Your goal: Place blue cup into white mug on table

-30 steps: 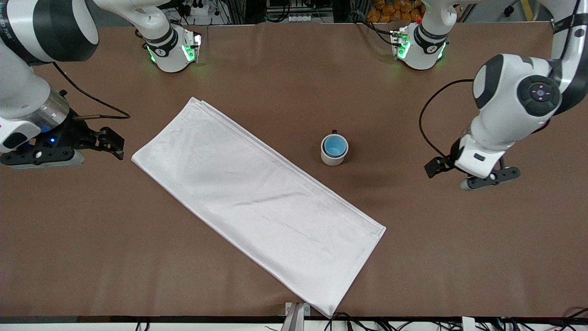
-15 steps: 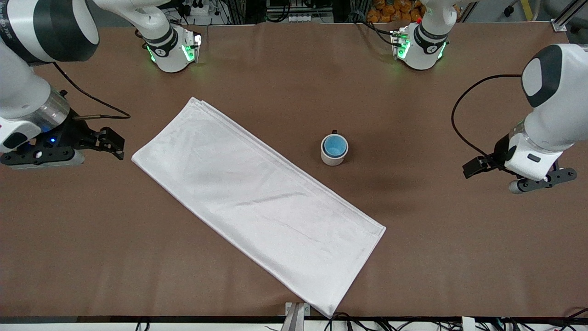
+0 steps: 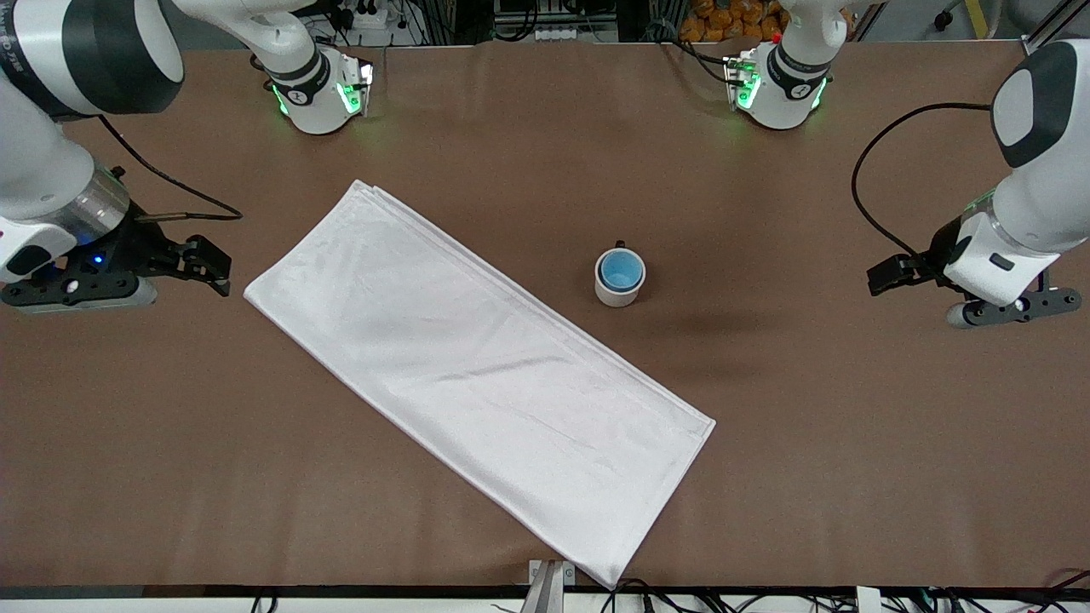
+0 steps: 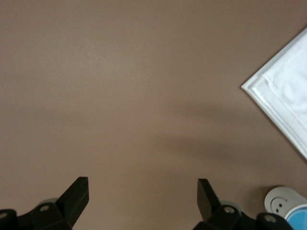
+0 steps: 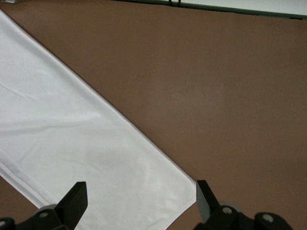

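The blue cup point(image 3: 620, 271) sits upright inside the white mug point(image 3: 615, 297), which stands on the brown table point(image 3: 809, 443) near its middle with its black handle turned toward the robots' bases. Both show at the edge of the left wrist view, the mug point(image 4: 280, 200) with the cup point(image 4: 298, 219) in it. My left gripper point(image 3: 884, 277) is open and empty over bare table toward the left arm's end, well apart from the mug; the left wrist view shows it point(image 4: 142, 192) with nothing between its fingers. My right gripper point(image 3: 211, 268) is open and empty, waiting beside the cloth's corner, as the right wrist view shows point(image 5: 139, 196).
A long white folded cloth point(image 3: 477, 375) lies diagonally across the table, beside the mug and nearer the front camera; it also shows in the left wrist view point(image 4: 288, 100) and the right wrist view point(image 5: 72, 143). A black cable point(image 3: 869, 196) hangs from the left arm.
My left arm has drawn away from the mug toward its own end of the table, open and empty. The mug with the cup, the cloth and my right arm have not moved.
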Robot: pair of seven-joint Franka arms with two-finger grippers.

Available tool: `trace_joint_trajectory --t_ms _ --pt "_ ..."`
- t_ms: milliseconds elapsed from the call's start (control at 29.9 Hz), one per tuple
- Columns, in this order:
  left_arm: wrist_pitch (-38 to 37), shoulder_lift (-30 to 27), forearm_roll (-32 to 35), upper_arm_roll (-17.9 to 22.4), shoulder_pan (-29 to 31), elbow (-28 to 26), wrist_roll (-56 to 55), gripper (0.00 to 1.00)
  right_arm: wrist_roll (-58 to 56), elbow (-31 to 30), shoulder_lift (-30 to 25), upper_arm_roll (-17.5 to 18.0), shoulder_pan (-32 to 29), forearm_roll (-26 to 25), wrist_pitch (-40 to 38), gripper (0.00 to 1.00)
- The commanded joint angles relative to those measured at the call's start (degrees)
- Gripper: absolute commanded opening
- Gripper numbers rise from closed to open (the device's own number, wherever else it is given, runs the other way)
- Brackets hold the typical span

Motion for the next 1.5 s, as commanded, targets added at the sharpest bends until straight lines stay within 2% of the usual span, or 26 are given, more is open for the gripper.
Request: trace_joint_trajectory --t_ms 0,134,301,534,1002,1169,1369,1470 --pt "-0.37 -3.37 -1.53 0.08 -1.43 -3.38 0.28 1.0 -0.12 -1.75 -1.51 0.63 -0.81 0.88 0.97 1.0" --pt "-1.51 -4.77 -1.61 0.95 -2.74 -4.61 0.19 1.0 -0.12 -1.75 -1.59 0.63 -0.72 0.88 0.88 1.0" --pt "-5.11 -4.86 -1.61 5.17 -7.4 -4.62 0.1 1.0 -0.12 -1.67 -1.77 0.81 -0.72 0.88 0.71 1.0" --pt "-6.08 -4.86 -1.18 5.17 -7.32 -3.83 0.19 1.0 -0.12 -1.67 -1.86 0.72 -0.72 0.88 0.71 1.0" --pt "-12.67 -4.77 0.32 5.61 -6.79 5.57 2.2 1.0 -0.03 -1.75 -1.86 0.72 -0.81 0.97 0.88 1.0" --pt "-14.08 -4.6 0.23 7.37 -6.79 8.39 3.35 1.0 -0.12 -1.67 -1.95 0.54 -1.51 0.97 0.79 1.0" --pt "-14.17 -4.69 -0.21 7.9 -6.88 9.01 4.49 1.0 -0.21 -1.67 -2.56 0.63 -2.57 1.32 0.71 1.0" --pt "-14.26 -4.51 0.23 7.9 -6.97 9.27 8.43 1.0 -0.64 -1.67 -2.91 0.46 -3.27 4.21 0.71 1.0"
